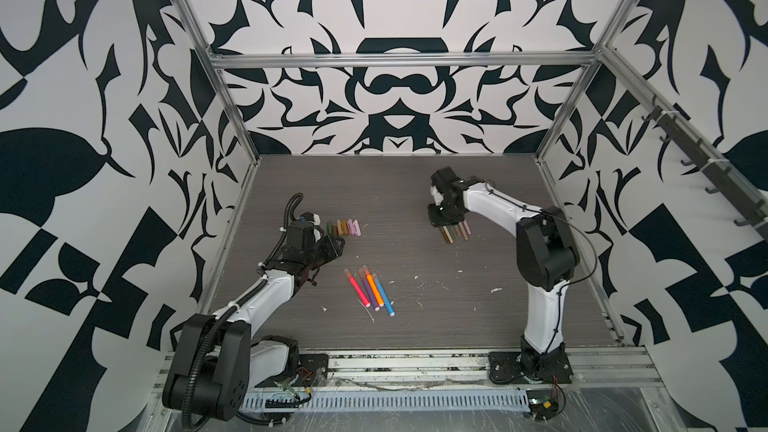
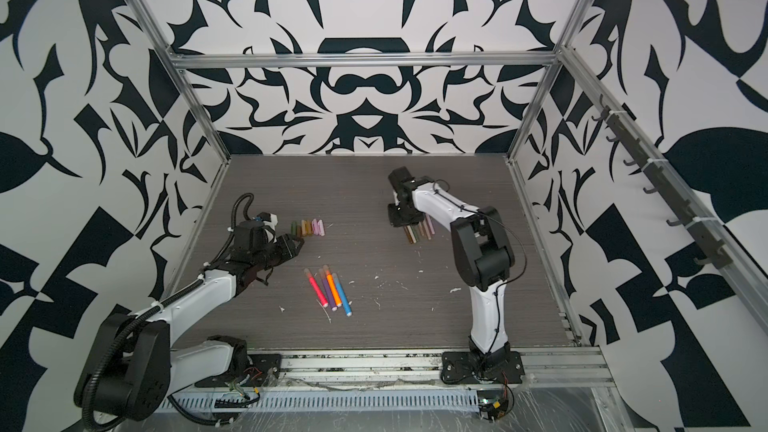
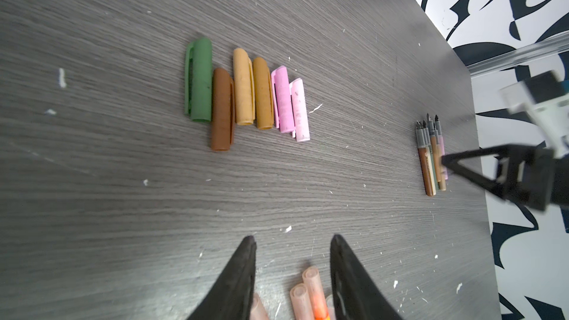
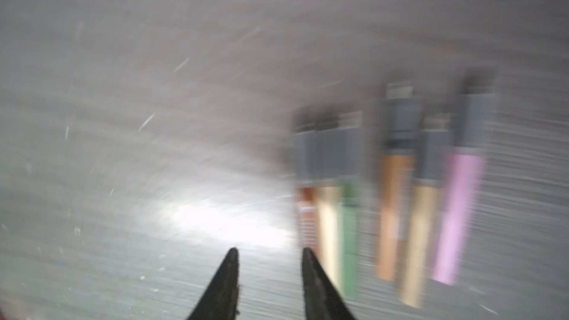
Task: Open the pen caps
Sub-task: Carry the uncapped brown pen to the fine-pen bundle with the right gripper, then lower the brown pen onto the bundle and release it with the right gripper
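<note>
**Both grippers empty; thin pens uncapped, thick markers capped**

- Left gripper: jaws partly parted, nothing between the tips. It sits low over the grey table.
- Loose pen caps: a tidy row lying flat just ahead of the left gripper's tips, near but not touching. Six can be counted in the left wrist view: green, brown, tan, ochre and two pinks, side by side. Both top views show the same row close off the gripper's nose.
- Thick markers: pink, purple, orange and blue, lying together beside the left gripper on its inner side. Their pale translucent caps are still on, at the ends nearest the gripper, under and between its fingers.
- Right gripper: jaws a modest gap apart and holding nothing. The view is badly motion-blurred.
- Thin pens: bare, with grey collars and dark nibs showing. They lie bunched just to one side of the right gripper's fingers, none between them. In a top view the gripper hangs over their far ends.
- White flecks are scattered on the table.
</note>
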You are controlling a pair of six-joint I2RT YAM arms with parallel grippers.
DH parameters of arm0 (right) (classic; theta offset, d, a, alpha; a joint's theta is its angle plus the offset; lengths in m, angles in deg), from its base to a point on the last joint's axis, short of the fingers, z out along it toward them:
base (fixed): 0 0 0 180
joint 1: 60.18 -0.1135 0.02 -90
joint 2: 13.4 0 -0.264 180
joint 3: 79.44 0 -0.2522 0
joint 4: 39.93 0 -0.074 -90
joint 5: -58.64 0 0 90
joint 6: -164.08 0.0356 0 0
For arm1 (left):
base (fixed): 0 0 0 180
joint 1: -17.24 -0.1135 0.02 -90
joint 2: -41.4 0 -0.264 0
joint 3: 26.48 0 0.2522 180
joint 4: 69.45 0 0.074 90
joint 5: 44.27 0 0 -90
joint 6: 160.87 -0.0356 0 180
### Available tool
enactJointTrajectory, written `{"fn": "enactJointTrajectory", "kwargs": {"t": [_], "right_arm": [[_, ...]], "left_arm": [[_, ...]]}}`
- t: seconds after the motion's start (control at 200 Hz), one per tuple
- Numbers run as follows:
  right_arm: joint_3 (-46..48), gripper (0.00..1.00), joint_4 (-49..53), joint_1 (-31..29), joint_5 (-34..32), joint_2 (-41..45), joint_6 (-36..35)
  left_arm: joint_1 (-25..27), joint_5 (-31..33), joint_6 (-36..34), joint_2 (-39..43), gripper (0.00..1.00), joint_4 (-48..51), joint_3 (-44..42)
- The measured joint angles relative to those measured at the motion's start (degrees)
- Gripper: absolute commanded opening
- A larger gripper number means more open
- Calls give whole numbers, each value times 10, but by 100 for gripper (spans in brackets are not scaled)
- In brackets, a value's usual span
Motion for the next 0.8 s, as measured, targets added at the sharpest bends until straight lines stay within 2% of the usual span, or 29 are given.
{"fn": "enactJointTrajectory", "kwargs": {"t": [0.07, 0.185, 0.265, 0.34, 0.485, 0.8], "right_arm": [[0, 0, -10, 72, 2, 7, 15], [-18, 0, -13, 185, 5, -22, 35], [-38, 0, -10, 227, 6, -64, 38], [-48, 0, -10, 235, 11, -103, 38], [-63, 0, -11, 230, 35, -113, 38], [-7, 0, -60, 233, 89, -85, 36]], "left_arm": [[0, 0, 0, -1, 43, 0, 0], [0, -1, 0, -3, 43, 0, 0], [0, -2, 0, -4, 43, 0, 0], [0, -3, 0, -4, 43, 0, 0], [0, -3, 0, -4, 43, 0, 0], [0, -4, -1, -6, 43, 0, 0]]}}
